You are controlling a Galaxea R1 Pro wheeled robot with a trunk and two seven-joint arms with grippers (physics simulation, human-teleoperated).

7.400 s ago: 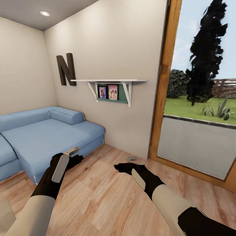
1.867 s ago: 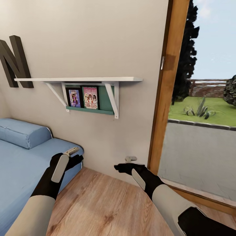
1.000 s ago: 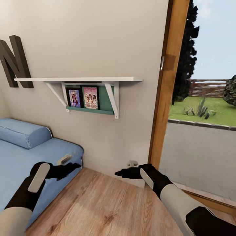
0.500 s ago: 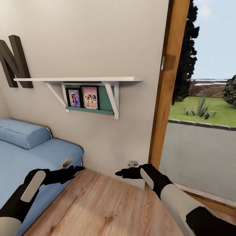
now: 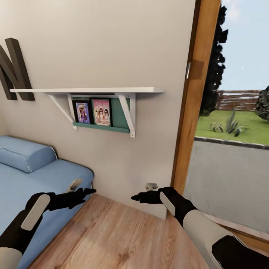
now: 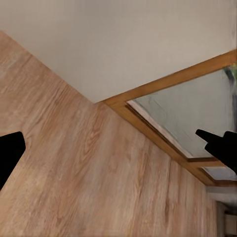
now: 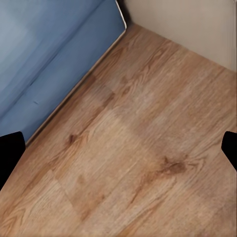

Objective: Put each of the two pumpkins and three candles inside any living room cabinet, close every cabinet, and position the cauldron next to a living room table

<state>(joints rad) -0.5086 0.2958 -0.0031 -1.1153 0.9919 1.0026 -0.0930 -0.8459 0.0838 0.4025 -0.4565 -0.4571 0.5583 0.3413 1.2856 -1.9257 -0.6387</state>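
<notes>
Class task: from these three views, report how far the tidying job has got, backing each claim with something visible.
Done: nothing can be confirmed; these views show a blue sofa, a wall shelf, a glass door and wood floor. In hand: nothing; the left gripper and right gripper are both open and empty, held out over the floor. Left: apparently everything, starting with finding the pumpkins, candles, cabinet and cauldron.

Wood floor beside blue sofa, beige wall.
</notes>
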